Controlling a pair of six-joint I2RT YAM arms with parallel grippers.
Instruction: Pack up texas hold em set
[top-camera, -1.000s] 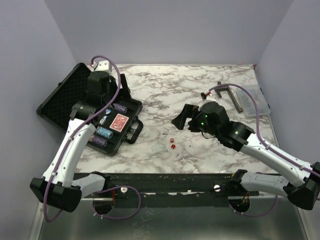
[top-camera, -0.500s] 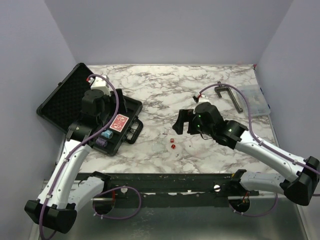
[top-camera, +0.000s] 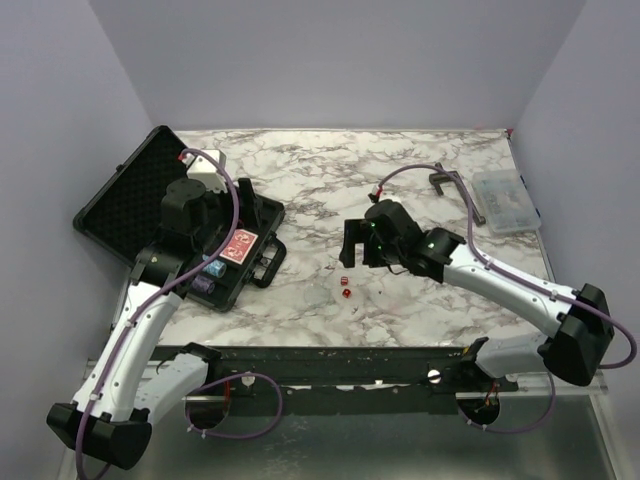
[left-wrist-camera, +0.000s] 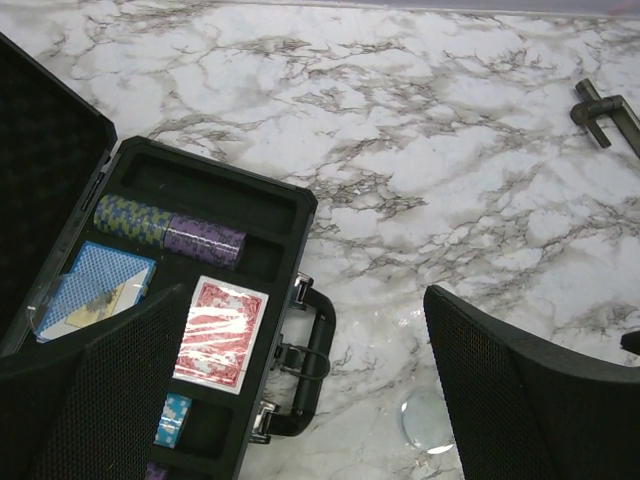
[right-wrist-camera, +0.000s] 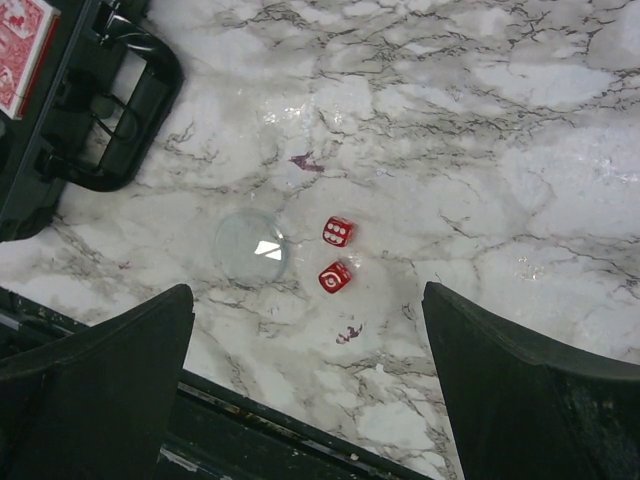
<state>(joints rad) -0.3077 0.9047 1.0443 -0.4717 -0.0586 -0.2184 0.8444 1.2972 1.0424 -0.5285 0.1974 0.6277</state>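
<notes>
Dice (right-wrist-camera: 337, 231) on marble (right-wrist-camera: 500, 150), right claw (right-wrist-camera: 305, 295) agape above, left claw (left-wrist-camera: 305, 292) agape over case (left-wrist-camera: 40, 150).

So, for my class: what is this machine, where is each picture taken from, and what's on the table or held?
Two robot arms stand at a marble table, each ending in a two-finger gripper. The wide picture comes from a fixed camera above and behind them; the other two from wrist cameras. The left gripper hangs open over an open black case holding chip stacks, a red card deck and a blue card deck. The right gripper hangs open above two red dice beside a clear disc. Far right lie a clear compartment box and a dark metal clamp. Nothing is held.
</notes>
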